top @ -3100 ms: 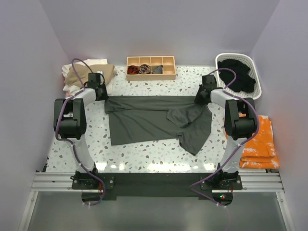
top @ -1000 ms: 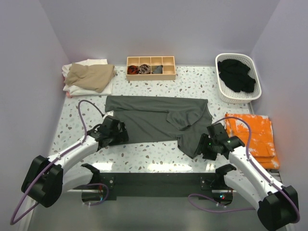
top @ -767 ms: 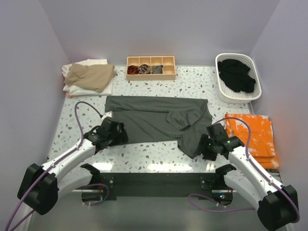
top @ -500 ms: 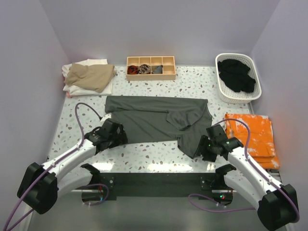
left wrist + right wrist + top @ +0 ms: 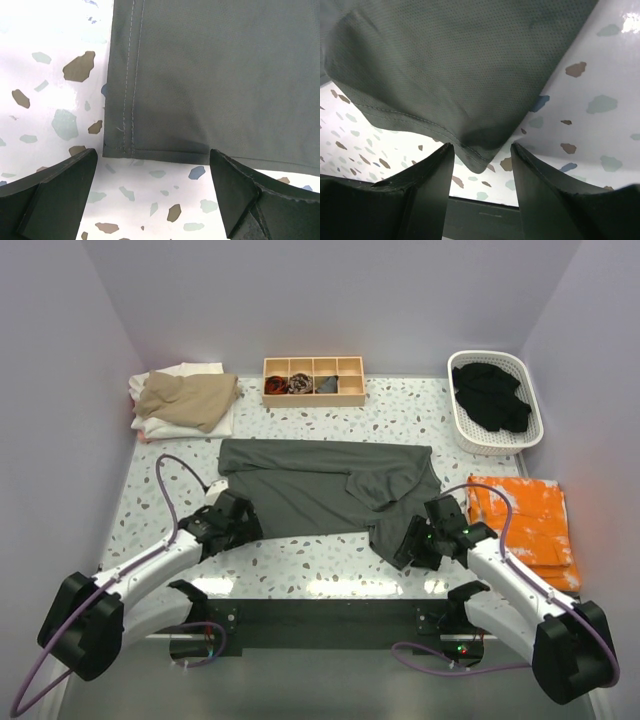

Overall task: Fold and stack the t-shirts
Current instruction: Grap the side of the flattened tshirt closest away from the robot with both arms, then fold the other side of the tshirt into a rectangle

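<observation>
Your speckled table [image 5: 300, 565] carries the charcoal t-shirt [image 5: 320, 485] spread across its middle. The left half lies flat, while the right side is rumpled, with a sleeve flopped over and a pointed flap trailing toward the near edge. The cloth itself has not shifted in the last few seconds, but your arms have. A few seconds ago both were at the shirt's far edge. They have since swung round and now sit low at the near edge, and over the last second each has crept closer to its own corner. The folded pile topped by the tan t-shirt [image 5: 185, 398] waits at the far left, and the basket [image 5: 460, 425] with a black garment sits at the far right, well apart from the work. Your left gripper [image 5: 232, 523] stands with its jaws spread as wide as they go. In its wrist view they bracket the near-left hem corner [image 5: 120, 147], which lies flat on the table between the fingers. Your right gripper [image 5: 415, 545] is partly open, with the tip of the trailing flap [image 5: 477, 160] dipping into the gap. Nothing looks pinched there, though you cannot tell from this angle whether the cloth brushes a finger. This reads as the set-up for a near-edge grasp, so the fold itself has not begun, and the near edge will likely be folded up next.
</observation>
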Available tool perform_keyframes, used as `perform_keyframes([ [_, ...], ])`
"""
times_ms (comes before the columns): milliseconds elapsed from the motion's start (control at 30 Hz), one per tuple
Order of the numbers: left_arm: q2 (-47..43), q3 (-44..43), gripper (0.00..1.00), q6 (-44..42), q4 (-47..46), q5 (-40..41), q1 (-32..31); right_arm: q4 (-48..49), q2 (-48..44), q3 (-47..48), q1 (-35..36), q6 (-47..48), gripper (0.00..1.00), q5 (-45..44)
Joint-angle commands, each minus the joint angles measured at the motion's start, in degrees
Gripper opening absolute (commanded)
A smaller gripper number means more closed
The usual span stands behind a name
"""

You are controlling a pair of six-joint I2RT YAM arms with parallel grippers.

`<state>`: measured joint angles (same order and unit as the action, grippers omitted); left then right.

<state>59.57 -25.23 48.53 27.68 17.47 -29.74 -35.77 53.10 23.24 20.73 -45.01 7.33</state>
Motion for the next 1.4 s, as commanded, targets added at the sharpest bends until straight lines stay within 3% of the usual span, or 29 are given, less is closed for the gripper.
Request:
perform_keyframes([
  [0,2.48,0.54,1.0,-0.19,-3.77,0.63,-0.23,3.6,1.39,-1.18,0.27,-0.16,0.54,-0.04],
  [100,3.53,0.45,0.91,-1.07,-5.71,-0.6,-0.23,3.69,1.65,-1.1,0.36,-0.07,0.53,-0.13],
  [167,3.54,0.54,0.71,-1.25,-6.5,-1.48,-0.23,3.69,1.57,-1.27,0.28,-0.07,0.51,-0.3],
  [200,3.45,0.71,0.54,-1.25,-6.59,-1.48,-0.23,3.78,1.57,-1.53,0.36,-0.16,0.49,-0.39],
  [233,3.36,0.8,0.45,-1.34,-6.59,-1.57,-0.23,3.95,1.39,-1.62,0.36,-0.07,0.44,-0.3],
  [267,3.18,0.97,0.36,-1.42,-6.68,-1.48,-0.23,4.56,1.48,-1.88,0.36,-0.07,0.3,-0.3],
  [300,3.1,1.15,0.18,-1.42,-6.76,-1.48,-0.23,4.83,1.57,-1.97,0.45,0.1,0.22,-0.21],
  [367,2.83,1.24,0.04,-1.69,-6.76,-1.3,-0.23,5.44,1.92,-1.98,0.36,0.28,0.0,0.05],
  [400,2.74,1.15,0.0,-1.77,-6.59,-1.22,-0.23,5.45,1.92,-1.98,0.36,0.45,0.0,-0.04],
  [533,0.56,0.19,0.0,-2.13,-4.23,-0.86,-0.23,3.78,-2.02,-0.57,0.36,0.89,0.0,-0.56],
  [700,-3.32,-5.77,0.0,-3.09,0.96,0.19,-0.23,-5.09,-13.52,5.49,0.36,0.98,0.0,-7.14],
  [800,-3.5,-9.12,0.0,-3.97,3.6,0.98,-0.15,-7.12,-15.04,8.48,0.36,1.68,0.0,-10.22],
  [1133,-2.88,-11.59,0.0,-4.68,5.1,3.18,0.47,-4.14,-7.94,14.98,0.27,6.6,0.0,-15.58],
  [1367,-2.62,-11.07,0.0,-5.73,4.4,3.44,4.15,-1.15,-2.05,22.18,0.27,10.29,0.0,-21.3],
])
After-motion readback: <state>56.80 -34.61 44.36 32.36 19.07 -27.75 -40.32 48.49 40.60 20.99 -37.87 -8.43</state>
